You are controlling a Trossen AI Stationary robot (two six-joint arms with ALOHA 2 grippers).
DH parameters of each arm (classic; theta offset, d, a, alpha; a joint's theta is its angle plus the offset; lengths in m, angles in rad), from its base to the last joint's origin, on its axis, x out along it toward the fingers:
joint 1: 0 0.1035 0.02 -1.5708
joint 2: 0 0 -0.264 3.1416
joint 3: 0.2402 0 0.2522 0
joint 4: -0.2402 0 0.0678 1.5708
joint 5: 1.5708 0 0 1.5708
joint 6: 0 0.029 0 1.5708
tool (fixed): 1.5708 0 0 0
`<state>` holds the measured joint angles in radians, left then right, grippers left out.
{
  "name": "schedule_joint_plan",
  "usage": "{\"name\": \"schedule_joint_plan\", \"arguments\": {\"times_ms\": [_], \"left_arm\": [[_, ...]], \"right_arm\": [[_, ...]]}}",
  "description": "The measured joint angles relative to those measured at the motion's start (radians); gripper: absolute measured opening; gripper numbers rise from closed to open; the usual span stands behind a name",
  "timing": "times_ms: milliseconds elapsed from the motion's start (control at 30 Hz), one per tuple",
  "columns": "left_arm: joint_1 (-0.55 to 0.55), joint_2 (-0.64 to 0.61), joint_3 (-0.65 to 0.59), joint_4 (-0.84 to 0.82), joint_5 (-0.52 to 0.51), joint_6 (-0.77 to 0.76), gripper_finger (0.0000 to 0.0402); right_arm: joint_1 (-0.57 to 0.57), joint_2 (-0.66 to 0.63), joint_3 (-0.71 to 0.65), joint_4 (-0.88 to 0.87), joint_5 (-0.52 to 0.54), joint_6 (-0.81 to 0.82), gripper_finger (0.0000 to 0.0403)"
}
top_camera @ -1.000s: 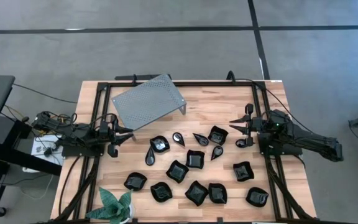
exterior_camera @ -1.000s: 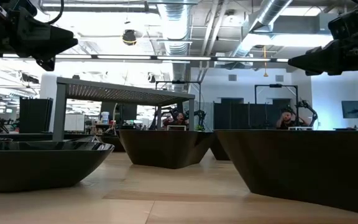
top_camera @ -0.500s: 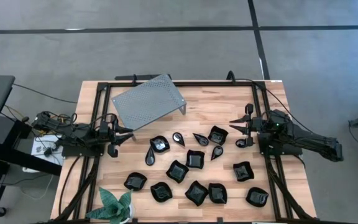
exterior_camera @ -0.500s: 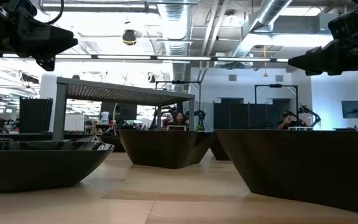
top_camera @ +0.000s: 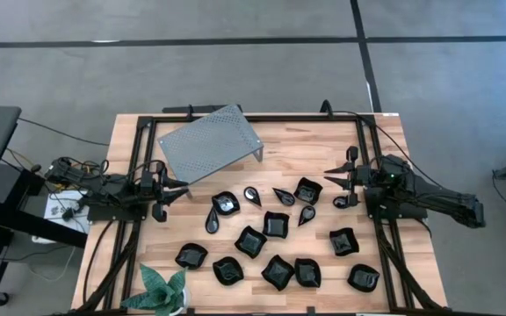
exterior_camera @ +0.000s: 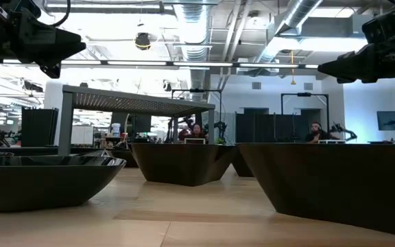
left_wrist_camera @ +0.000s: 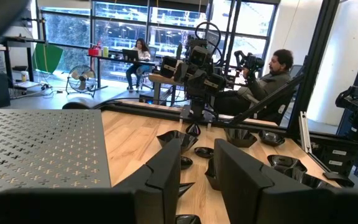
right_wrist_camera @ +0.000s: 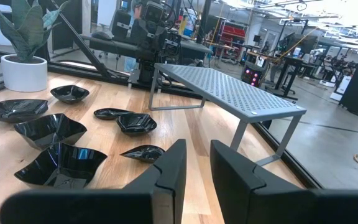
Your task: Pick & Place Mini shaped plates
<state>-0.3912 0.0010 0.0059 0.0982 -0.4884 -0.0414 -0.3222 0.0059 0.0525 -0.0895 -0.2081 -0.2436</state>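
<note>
Several small glossy black plates [top_camera: 276,225] rest on their bases across the middle and near part of the wooden table, in squarish, roundish and teardrop shapes. They show close up in the low view [exterior_camera: 45,180], and farther off in the left wrist view [left_wrist_camera: 178,137] and the right wrist view [right_wrist_camera: 48,128]. My left gripper [top_camera: 173,190] hovers open at the table's left side, pointing toward the plates [left_wrist_camera: 197,147]. My right gripper [top_camera: 336,185] hovers open at the right side, beside the nearest plate [right_wrist_camera: 197,149]. Neither touches anything.
A grey perforated metal stand [top_camera: 211,145] stands on the far left part of the table. A green potted plant [top_camera: 163,290] sits at the near left corner. Black frame rails [top_camera: 144,158] run along the table's sides. People sit in the room beyond the table [left_wrist_camera: 272,71].
</note>
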Motion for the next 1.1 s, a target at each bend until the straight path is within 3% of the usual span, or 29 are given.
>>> {"name": "schedule_joint_plan", "arguments": {"times_ms": [1100], "left_arm": [[0.000,0.014,0.000,0.000,0.042,0.000,0.0099]], "right_arm": [[0.000,0.000,0.000,0.000,0.000,0.000,0.0067]]}}
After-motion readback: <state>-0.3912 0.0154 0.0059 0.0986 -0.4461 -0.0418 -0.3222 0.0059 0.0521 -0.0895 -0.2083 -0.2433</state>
